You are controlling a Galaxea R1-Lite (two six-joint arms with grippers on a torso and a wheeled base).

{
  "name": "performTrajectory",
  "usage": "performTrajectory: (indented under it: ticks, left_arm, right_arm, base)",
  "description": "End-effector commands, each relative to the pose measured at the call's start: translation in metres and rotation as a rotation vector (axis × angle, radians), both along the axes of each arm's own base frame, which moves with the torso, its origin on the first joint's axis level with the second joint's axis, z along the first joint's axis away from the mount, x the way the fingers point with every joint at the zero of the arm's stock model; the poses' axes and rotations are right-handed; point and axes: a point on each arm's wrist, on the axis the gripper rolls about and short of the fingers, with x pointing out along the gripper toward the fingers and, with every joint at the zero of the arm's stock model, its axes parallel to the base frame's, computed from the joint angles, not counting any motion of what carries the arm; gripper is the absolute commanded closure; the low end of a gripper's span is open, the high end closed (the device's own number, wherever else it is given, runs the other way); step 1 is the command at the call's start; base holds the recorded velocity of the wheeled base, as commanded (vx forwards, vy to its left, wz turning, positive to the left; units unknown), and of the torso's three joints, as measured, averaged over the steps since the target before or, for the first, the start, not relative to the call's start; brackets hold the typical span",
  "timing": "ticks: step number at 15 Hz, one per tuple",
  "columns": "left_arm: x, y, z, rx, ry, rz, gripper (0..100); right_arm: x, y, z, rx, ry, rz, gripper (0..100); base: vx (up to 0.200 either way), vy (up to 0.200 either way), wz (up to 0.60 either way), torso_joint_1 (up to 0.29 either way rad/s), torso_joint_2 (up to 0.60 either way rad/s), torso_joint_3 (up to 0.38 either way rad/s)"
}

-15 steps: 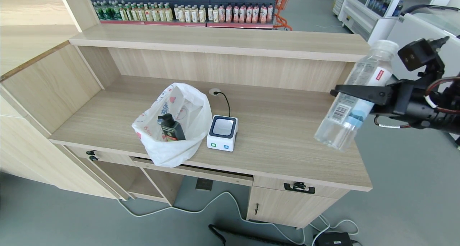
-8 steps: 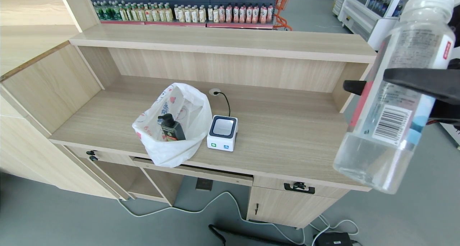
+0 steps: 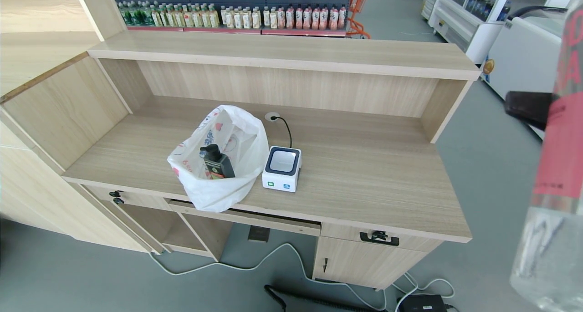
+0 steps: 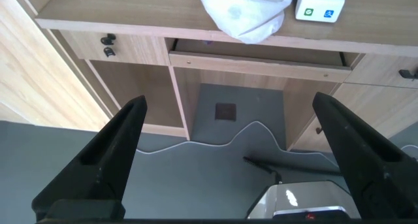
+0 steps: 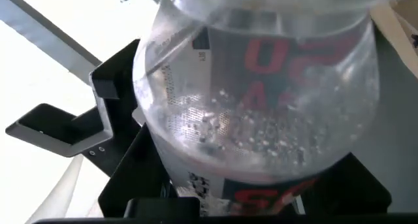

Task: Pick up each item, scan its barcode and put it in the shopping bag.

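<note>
Water bottle (image 3: 554,175) is clamped in R gripper (image 5: 245,204) and held in the air. It's roughly upright w/ a slight tilt: clear water-filled base low, red label band above, top end past the frame edge. In the right wrist view the black fingers (image 5: 130,178) sit either side of the bottle's body, tight against it. The head view shows one finger (image 3: 527,108) reaching onto the red label. Bottle touches nothing but the gripper.

From R gripper, the counter (image 3: 364,175) lies off to its left. In the head view the bottle shows beyond the counter's right end, w/ grey floor behind it. Scanner (image 3: 282,167) sits on the counter well apart from R gripper, to its left, window facing up. Its black cable (image 3: 287,129) runs to a hole at the counter's back. Shopping bag (image 3: 214,194) stands just beside the scanner, on the side farther from R gripper. Its mouth is open, w/ a dark pump bottle (image 3: 217,162) upright inside.

L gripper (image 4: 228,165) hangs in front of the counter, higher than its top, fingers spread wide, nothing btwn them. Grey floor (image 4: 215,185) lies beneath it. Bag and scanner sit ahead of it, at the counter's front edge.

Far beyond both grippers, behind the counter, is a shelf of drinks (image 3: 227,17).
</note>
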Motion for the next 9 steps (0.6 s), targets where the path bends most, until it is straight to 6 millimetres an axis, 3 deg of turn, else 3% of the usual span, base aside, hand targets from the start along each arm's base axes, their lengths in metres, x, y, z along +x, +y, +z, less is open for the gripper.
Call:
performTrajectory:
  ticks: [1, 4, 9]
  left_arm:
    - [0.0, 0.0, 0.0, 0.0, 0.0, 0.0, 0]
    - [0.0, 0.0, 0.0, 0.0, 0.0, 0.0, 0]
    - [0.0, 0.0, 0.0, 0.0, 0.0, 0.0, 0]
  right_arm:
    - [-0.012, -0.005, 0.003, 0.005, -0.025, 0.017, 100]
    - [-0.027, -0.009, 0.005, -0.004, -0.033, 0.071, 100]
    - [-0.035, -0.01, 0.007, -0.018, -0.07, 0.129, 100]
  base:
    - [0.0, 0.0, 0.0, 0.0, 0.0, 0.0]
    - [0.0, 0.0, 0.0, 0.0, 0.0, 0.0]
    - [0.0, 0.0, 0.0, 0.0, 0.0, 0.0]
